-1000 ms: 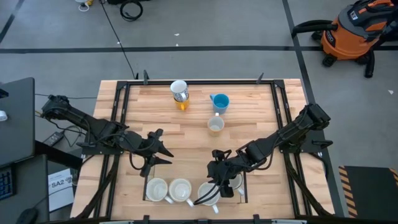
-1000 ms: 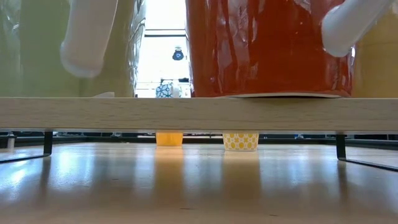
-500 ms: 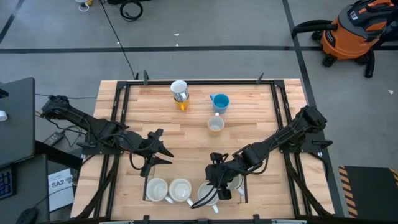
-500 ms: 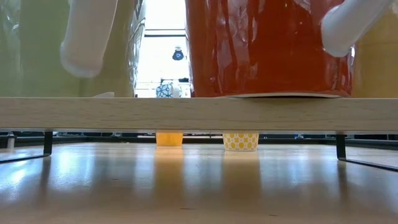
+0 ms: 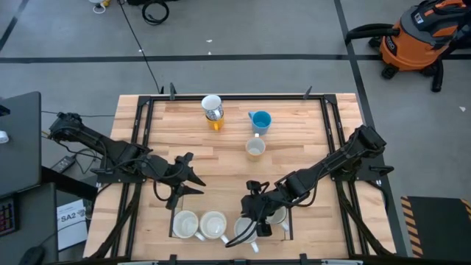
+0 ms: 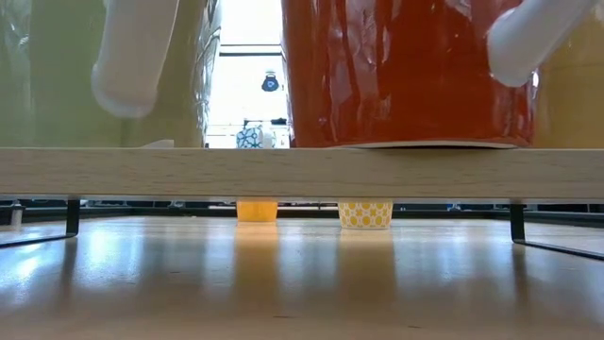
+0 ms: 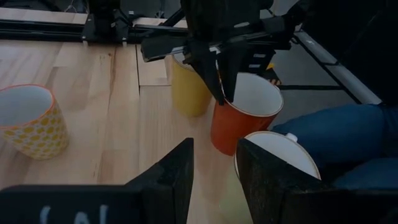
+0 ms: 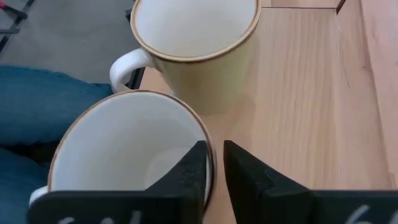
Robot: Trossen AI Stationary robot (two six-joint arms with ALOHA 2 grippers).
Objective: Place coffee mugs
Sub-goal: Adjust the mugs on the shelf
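1. Four mugs lined up at the counter's [image 5: 235, 169] near edge: two cream ones [image 5: 185, 224] [image 5: 213, 224] on the left, then the red-brown mug [image 5: 246, 230] and a yellowish mug [image 5: 278, 216] beside it.
2. Right hand [image 5: 255, 208] down over the red-brown mug [image 8: 124, 149], fingers nearly closed astride its rim [image 7: 249, 93], one inside and one outside; shifted slightly leftward along the row since a second ago.
3. Left hand [image 5: 188, 177] hovering left of centre, fingers spread apart [image 7: 168, 180], holding nothing; unchanged from before.
4. Far side of the counter: a blue mug [image 5: 260, 120], a pale mug [image 5: 255, 147] just nearer, and a white mug [image 5: 212, 107] seemingly stacked on an orange-yellow one [image 5: 214, 124], though hard to confirm from above.
5. Patterned yellow mug [image 7: 28, 127] well apart from the row.
6. Nothing else moved between frames.
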